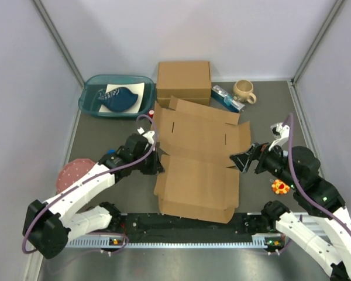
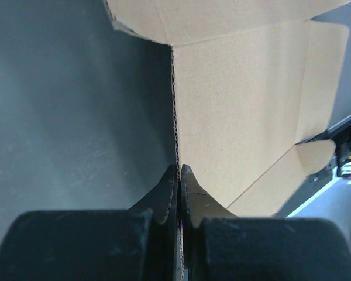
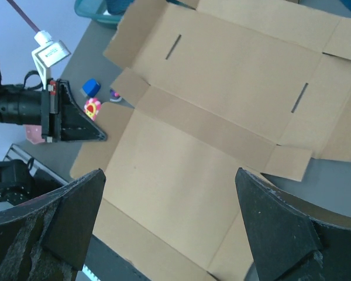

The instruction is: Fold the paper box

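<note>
The left claw is clenched on the paper box. Its two black fingers press together on the thin corrugated edge of the left side flap, which runs straight away from the tips in the left wrist view. This flap seems to stand a little up from the surface, but the close view does not let me be sure how far.

The right claw is released, with its jaws wide apart. It hangs at the right edge of the box, pointing toward the sheet, and it holds nothing. In its own wrist view the cardboard lies below, between the two fingers.

The paper box lies in the middle of the dark table, between the two arms. It is mostly spread flat, with its inner side up. Two narrow slits show in the far panel, and small tabs stick out at the corners. The near edge of the box reaches almost to the arm bases.

Behind the sheet a closed cardboard carton stands, touching or just beside the far flap. To the left of it is a teal tray with a dark blue thing inside. A beige mug and a blue packet are to the right. A small orange toy lies near the right arm, and a pink disc lies at the left side.
</note>
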Controlling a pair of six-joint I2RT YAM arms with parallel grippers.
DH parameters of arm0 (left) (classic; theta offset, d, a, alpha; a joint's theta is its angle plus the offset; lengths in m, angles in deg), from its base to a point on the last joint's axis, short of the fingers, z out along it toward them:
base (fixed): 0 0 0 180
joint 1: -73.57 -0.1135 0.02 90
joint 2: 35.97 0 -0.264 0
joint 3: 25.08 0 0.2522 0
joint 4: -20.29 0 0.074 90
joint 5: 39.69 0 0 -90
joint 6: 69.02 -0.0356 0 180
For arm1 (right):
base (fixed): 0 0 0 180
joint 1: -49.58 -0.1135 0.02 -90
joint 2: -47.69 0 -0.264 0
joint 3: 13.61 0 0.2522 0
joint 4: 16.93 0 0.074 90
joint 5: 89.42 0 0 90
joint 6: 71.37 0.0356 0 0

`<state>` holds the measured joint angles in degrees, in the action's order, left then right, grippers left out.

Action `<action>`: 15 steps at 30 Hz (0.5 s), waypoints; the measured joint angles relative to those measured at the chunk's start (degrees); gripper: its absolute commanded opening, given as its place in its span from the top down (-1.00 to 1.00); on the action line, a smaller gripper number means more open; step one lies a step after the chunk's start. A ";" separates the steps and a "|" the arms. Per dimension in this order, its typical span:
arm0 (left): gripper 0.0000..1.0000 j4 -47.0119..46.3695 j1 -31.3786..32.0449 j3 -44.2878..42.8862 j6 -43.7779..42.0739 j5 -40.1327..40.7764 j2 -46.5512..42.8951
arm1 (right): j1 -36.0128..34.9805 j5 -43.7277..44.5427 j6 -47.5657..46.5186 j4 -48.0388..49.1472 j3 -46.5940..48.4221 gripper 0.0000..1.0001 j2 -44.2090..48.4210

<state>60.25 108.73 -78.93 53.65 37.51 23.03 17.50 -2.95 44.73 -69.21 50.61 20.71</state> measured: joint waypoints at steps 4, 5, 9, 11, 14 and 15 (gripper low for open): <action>0.92 7.17 0.02 -1.49 -1.77 -0.42 2.45 | 0.00 -0.76 0.02 -0.04 -2.10 -0.89 -0.02; 0.60 9.46 0.07 -1.86 -1.92 -0.46 3.69 | 0.00 -0.92 0.00 -0.07 -2.49 -0.89 0.00; -0.60 16.06 0.13 -2.38 -2.21 -0.33 7.28 | 0.00 -1.07 -0.11 -0.07 -2.95 -0.90 0.66; -0.96 18.97 0.15 -3.06 -1.62 0.74 6.75 | 0.00 -1.07 -0.17 -0.04 -2.95 -0.91 1.16; -0.97 21.33 0.15 -5.66 -0.83 3.34 4.79 | 0.00 -1.03 -0.42 0.02 -2.95 -0.91 1.14; -0.97 21.79 0.15 -6.95 -0.59 4.50 4.09 | 0.00 -1.03 -0.46 0.11 -2.95 -0.91 0.74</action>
<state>82.04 108.88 -85.88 53.06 42.02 27.12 17.50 -3.98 44.27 -69.10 47.66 21.45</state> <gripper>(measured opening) 0.983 0.952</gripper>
